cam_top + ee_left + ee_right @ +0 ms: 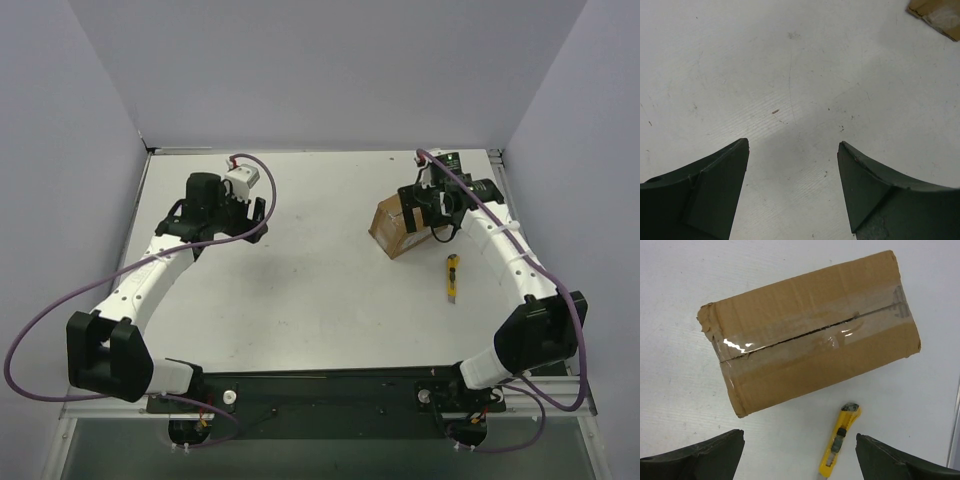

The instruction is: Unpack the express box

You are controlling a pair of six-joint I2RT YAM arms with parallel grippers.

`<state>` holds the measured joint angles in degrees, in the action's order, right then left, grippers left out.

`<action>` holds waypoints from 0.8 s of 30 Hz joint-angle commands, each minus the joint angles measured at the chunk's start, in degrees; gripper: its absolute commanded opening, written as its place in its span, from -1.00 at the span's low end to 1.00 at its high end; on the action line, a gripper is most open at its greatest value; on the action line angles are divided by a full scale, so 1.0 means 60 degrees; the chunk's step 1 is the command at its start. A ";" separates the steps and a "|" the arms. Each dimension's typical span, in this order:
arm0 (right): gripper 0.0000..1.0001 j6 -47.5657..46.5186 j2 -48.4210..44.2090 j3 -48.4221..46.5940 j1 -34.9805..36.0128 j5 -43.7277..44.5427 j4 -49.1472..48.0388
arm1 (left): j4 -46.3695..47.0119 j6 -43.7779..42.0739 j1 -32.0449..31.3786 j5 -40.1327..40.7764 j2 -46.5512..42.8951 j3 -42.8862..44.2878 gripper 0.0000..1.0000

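Observation:
The express box (810,330) is a brown carton lying on the white table, its flaps shut. The clear tape along its top seam shows a dark slit. In the top view the box (392,232) sits at the right. My right gripper (425,207) hovers above the table beside the box, open and empty; in its wrist view the gripper (800,437) frames bare table below the box. A yellow utility knife (839,447) lies beside the box, also seen from above (452,277). My left gripper (256,214) is open and empty over bare table (792,150), far left of the box.
A corner of the box (937,15) shows at the top right of the left wrist view. Grey walls enclose the table (320,290) on three sides. The arms' black base rail (330,385) runs along the near edge.

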<state>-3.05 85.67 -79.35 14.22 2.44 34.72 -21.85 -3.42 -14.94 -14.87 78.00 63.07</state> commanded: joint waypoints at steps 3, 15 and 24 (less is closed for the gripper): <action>0.86 -0.0633 -0.0435 0.0348 -0.1606 -0.1169 0.1082 | 0.0623 0.0043 0.0044 -0.0465 -0.0490 -0.0067 0.62; 0.61 -0.0635 0.0062 0.2736 -0.3029 -0.1709 0.0162 | 0.0594 0.0189 0.0014 -0.0670 0.0037 0.0240 0.62; 0.46 -0.0079 0.1058 0.2869 -0.3087 -0.1827 -0.0234 | 0.0389 -0.0410 0.0029 -0.0392 -0.0196 0.0138 0.62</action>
<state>-5.76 89.56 -62.76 -3.73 -8.10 33.65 -20.36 -3.77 -14.92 -17.41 78.32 62.50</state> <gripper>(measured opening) 0.745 0.812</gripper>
